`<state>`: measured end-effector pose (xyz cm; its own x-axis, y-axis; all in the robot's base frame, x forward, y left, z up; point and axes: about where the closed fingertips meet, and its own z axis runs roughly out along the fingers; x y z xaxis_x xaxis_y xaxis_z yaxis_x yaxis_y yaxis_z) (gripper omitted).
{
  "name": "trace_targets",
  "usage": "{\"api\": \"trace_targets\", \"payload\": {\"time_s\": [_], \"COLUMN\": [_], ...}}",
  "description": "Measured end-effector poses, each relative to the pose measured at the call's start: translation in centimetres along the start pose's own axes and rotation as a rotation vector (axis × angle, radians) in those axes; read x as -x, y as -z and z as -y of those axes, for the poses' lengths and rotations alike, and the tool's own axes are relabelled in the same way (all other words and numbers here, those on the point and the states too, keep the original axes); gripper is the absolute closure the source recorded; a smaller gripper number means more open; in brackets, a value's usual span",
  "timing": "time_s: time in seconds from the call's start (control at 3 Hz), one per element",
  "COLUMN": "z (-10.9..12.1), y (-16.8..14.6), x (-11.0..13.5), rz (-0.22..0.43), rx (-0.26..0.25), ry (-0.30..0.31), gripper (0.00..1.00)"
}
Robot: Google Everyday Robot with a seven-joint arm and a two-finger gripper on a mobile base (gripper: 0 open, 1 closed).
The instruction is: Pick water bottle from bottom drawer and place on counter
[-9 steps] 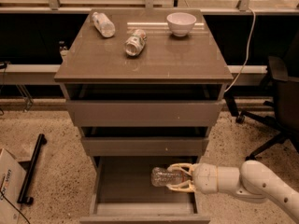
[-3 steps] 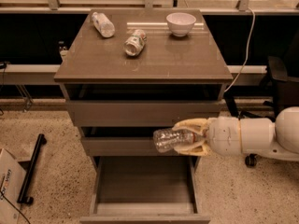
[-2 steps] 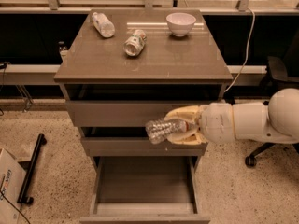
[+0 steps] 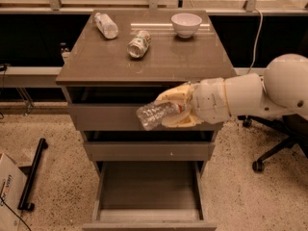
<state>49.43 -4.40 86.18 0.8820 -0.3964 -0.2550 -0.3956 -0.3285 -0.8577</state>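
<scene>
In front of the cabinet's uppermost drawer front, just below the counter's front edge, the cream-coloured two-finger gripper (image 4: 167,110) of the white arm is clamping a small clear ribbed plastic water bottle (image 4: 152,115). The jaws are closing on it from above and below. The water bottle is lying nearly level in this grasp, with its free end pointing toward eight o'clock, and it is hanging in the air well above the bottom drawer.

The wide grey-brown bottom drawer (image 4: 149,192) is standing pulled out at six o'clock of the gripper, with its flat floor in view. The glossy grey-brown square counter (image 4: 163,64) is lying at twelve o'clock of the gripper. It is carrying three things:
- a clear bottle with a white label (image 4: 106,25) toward eleven o'clock;
- a can with a pale green-and-white label (image 4: 138,43) near the middle;
- a round white bowl (image 4: 186,24) toward one o'clock.

A black office chair (image 4: 272,154) is standing at three o'clock of the cabinet.
</scene>
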Motion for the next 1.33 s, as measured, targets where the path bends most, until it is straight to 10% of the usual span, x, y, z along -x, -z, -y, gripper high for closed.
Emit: {"api": "trace_targets", "payload": {"time_s": [1.33], "z": [10.4], "y": [-2.7], "x": [-5.7], "rz": [0.034], "rx": [-0.062], "ry": [-0.038], "gripper": [1.00]}}
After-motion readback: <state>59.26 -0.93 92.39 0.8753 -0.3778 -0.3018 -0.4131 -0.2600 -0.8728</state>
